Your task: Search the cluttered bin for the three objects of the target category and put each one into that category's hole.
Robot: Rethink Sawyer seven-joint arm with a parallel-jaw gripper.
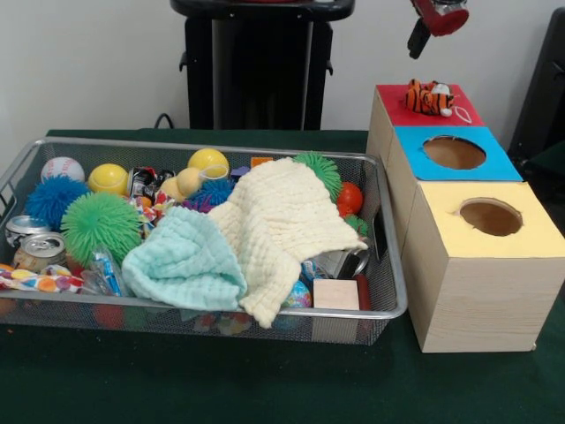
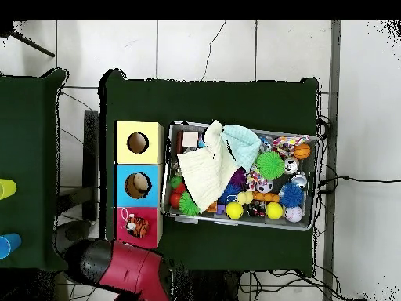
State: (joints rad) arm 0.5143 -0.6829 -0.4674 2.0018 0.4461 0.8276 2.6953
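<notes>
Cluttered bin [image 1: 388, 305] of silver wire mesh across the left and centre of the front view, on the dark green table [image 1: 265, 389]; in the overhead view right of centre [image 2: 243, 221], just beside a row of three boxes. Draped over the heap in the bin: a cream cloth [image 1: 287, 225] at centre and a pale aqua cloth [image 1: 185, 261] overlapping its lower left. Around them: a green spiky ball [image 1: 99, 223] and a blue spiky ball [image 1: 53, 199] at left, a baseball [image 1: 62, 168] at upper left, two yellow balls [image 1: 108, 178] [image 1: 208, 162] along the back, a second green spiky ball [image 1: 320, 170] and an orange ball [image 1: 350, 199] at upper right, drink cans [image 1: 37, 250] at the left edge, a small wooden block [image 1: 335, 294] at lower right. Right of the bin, three wooden boxes in a line: yellow-topped box [image 1: 530, 234] nearest the lower edge, blue-topped box [image 1: 499, 163] in the middle, red-topped box [image 1: 393, 102] farthest up. Round holes open in the yellow and blue tops. A striped orange tiger toy [image 1: 428, 97] lying on the red top, over where a hole would be. Gripper [image 1: 437, 18] at the top right edge of the front view, above the red-topped box and apart from the toy; cannot tell whether released or clenched. Red arm [image 2: 129, 270] at lower left of the overhead view.
</notes>
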